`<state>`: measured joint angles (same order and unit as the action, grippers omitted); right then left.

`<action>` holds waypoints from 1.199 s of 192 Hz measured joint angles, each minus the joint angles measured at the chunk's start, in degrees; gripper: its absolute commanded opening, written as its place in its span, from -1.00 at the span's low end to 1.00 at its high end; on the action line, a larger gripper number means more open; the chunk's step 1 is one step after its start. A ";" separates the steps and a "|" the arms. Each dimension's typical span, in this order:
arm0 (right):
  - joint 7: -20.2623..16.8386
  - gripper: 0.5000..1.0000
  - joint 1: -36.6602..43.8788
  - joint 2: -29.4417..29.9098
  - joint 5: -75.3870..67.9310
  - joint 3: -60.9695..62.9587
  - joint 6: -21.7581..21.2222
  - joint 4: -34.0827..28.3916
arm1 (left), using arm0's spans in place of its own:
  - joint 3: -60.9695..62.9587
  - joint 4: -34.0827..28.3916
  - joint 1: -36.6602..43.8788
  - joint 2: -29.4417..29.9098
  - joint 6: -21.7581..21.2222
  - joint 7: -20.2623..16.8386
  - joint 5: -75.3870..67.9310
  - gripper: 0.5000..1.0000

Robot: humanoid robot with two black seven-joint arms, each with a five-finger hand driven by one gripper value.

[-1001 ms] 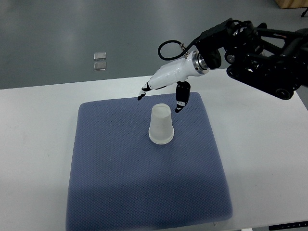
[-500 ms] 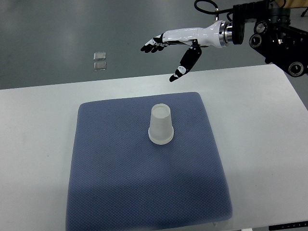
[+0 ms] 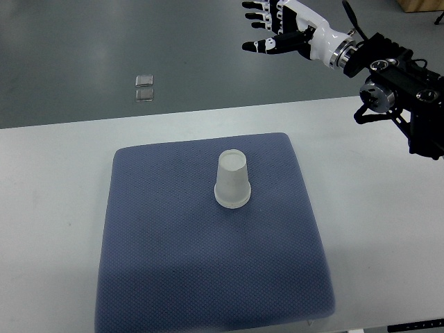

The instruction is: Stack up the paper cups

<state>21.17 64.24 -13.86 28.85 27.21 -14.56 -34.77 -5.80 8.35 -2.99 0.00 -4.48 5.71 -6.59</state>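
White bench (image 3: 55, 180) fills the frame below a grey floor (image 3: 104, 41). Blue mat (image 3: 173, 277) sits centre of the bench. Right arm (image 3: 402, 83) enters from 3 o'clock and reaches up toward 1 o'clock. Right hand (image 3: 274, 28) hangs high over the floor past the bench's far edge, well apart from everything on the mat. Its fingers (image 3: 255, 15) are spread, holding nothing. Left arm not in view.

Cup (image 3: 232, 179) stands upside down in the mat's far half, a little right of the middle, wide rim on the mat, narrow base up. It looks like one stack; edges too blurred to count layers. No loose cup is visible anywhere. Two small clear squares (image 3: 144, 88) lie on the floor at 11 o'clock, not part of the job.

Judgement: stacking seems finished or between cups, with the hand clear of the work. If another cup comes, carry it mouth down, centre it over the narrow base, lower straight, and let go only once it is seated. The cup is light and tall, so a side brush from a finger could tip it. Approach from above, not across.
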 measured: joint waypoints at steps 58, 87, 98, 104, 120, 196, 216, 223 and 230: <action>-4.09 0.67 -6.56 2.55 -23.45 0.02 8.27 1.72 | 0.00 0.00 0.00 0.00 0.00 0.00 0.00 1.00; -5.02 0.67 -7.83 2.72 -32.29 0.07 9.77 1.58 | 0.00 0.00 0.00 0.00 0.00 0.00 0.00 1.00; -5.02 0.66 -8.45 3.03 -34.06 0.11 9.07 1.46 | 0.00 0.00 0.01 0.00 0.00 0.00 0.00 1.00; -5.00 0.67 -8.76 3.20 -34.35 0.11 8.50 1.44 | 0.00 0.00 0.02 0.00 0.00 0.00 0.00 1.00; -4.44 0.67 -9.56 3.48 -34.54 0.16 7.31 1.46 | 0.00 0.00 0.02 0.00 0.00 0.00 0.00 1.00; -0.77 0.67 -11.72 3.81 -34.56 0.20 7.00 1.55 | 0.00 0.00 -0.01 0.00 0.00 0.00 0.00 1.00; 0.53 0.67 -12.53 3.82 -34.55 0.21 7.00 1.55 | 0.00 0.00 -0.01 0.00 0.00 0.00 0.00 1.00; 0.81 0.67 -12.66 3.80 -34.55 0.20 7.00 1.55 | 0.00 0.00 -0.01 0.00 0.00 0.00 0.00 1.00; 1.10 0.67 -12.74 3.79 -34.55 0.21 7.03 1.55 | 0.00 0.00 -0.01 0.00 0.00 0.00 0.00 1.00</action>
<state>22.27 51.51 -10.08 -5.70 27.41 -7.54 -33.22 -5.80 8.35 -2.99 0.00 -4.48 5.71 -6.59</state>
